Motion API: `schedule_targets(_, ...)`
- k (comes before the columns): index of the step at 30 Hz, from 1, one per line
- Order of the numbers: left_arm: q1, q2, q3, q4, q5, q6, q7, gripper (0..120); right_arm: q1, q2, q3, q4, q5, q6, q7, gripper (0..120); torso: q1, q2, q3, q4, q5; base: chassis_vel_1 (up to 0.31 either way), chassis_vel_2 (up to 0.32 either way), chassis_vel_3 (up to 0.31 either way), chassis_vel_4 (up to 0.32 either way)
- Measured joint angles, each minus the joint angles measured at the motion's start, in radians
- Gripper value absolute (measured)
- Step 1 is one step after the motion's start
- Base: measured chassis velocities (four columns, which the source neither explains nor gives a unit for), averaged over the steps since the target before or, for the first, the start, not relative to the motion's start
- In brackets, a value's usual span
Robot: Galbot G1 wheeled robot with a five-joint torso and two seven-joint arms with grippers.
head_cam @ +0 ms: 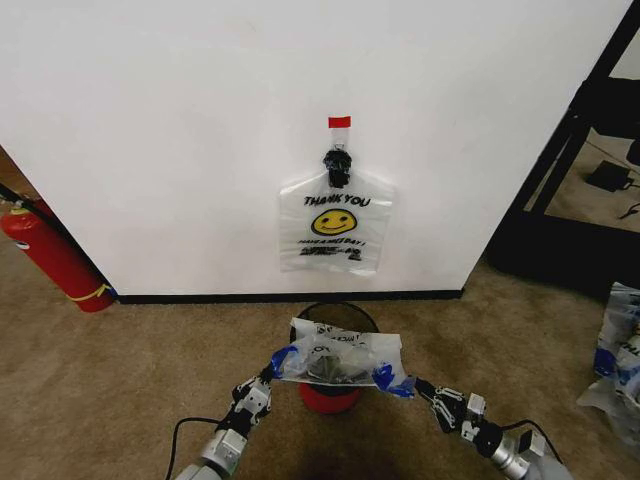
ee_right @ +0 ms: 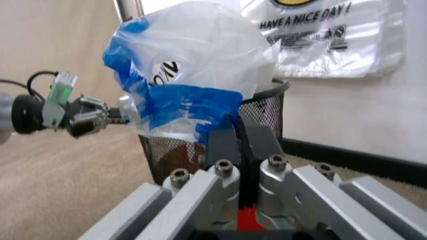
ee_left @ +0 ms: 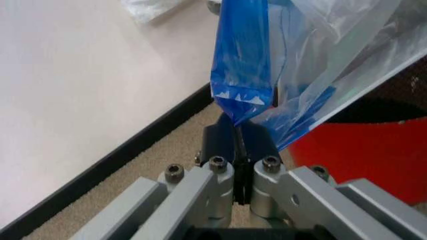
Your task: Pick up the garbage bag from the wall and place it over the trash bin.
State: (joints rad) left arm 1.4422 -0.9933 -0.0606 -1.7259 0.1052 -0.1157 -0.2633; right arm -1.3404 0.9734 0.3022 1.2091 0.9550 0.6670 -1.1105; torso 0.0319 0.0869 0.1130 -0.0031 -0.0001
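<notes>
Garbage bag (head_cam: 342,360) stretched flat above trash bin (head_cam: 330,398), which sits on carpet near wall. Left pincer (head_cam: 274,366) clamped on bag's left blue handle (ee_left: 241,75); right pincer (head_cam: 412,388) clamped on right blue handle (ee_right: 190,107). Both arms reach in from near side. Second smiley bag (head_cam: 335,232) hangs on wall beyond bin, under red tape (head_cam: 339,121). Fire extinguisher (head_cam: 55,258) stands far left against wall.

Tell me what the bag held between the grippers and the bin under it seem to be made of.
The garbage bag: thin glossy plastic film, likely; translucent, crinkled, blue handles pinched by the left gripper and right gripper. The trash bin: black wire mesh, probably coated metal, with see-through walls and a smooth red base, material unclear.
</notes>
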Motion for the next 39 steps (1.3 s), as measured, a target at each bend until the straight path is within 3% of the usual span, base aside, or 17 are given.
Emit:
schedule_targets(10,0.01,-0.007,0.002,0.018,0.021,-0.004,0.0,0,-0.054,0.008,0.001,0.026,0.027,-0.015,0.071,0,0.0,0.0,0.0,0.0,0.0,0.0,0.0,0.0,0.0)
schedule_targets(21,0.051,-0.007,-0.001,-0.014,0.047,-0.008,-0.001,0,-0.111,0.039,-0.034,0.09,0.096,-0.054,0.271,0,0.0,0.0,0.0,0.0,0.0,0.0,0.0,0.0,0.0)
schedule_targets(26,0.078,-0.006,-0.008,-0.041,0.051,-0.016,-0.005,1,-0.116,0.045,-0.029,0.105,0.081,-0.05,0.277,0,0.0,0.0,0.0,0.0,0.0001,0.0,0.0,0.0,0.0)
schedule_targets(34,0.134,0.009,-0.027,-0.093,0.078,-0.019,-0.014,30,-0.157,0.018,0.0,0.18,0.0,-0.045,0.281,22,0.0,0.0,0.0,0.0,0.0001,0.0,0.0,0.0,0.0)
schedule_targets(39,0.162,0.037,-0.053,-0.085,0.104,-0.016,-0.028,51,-0.199,-0.028,0.068,0.22,-0.184,-0.028,0.371,43,0.0,0.0,0.0,0.0,0.0,0.0,0.0,0.0,0.0)
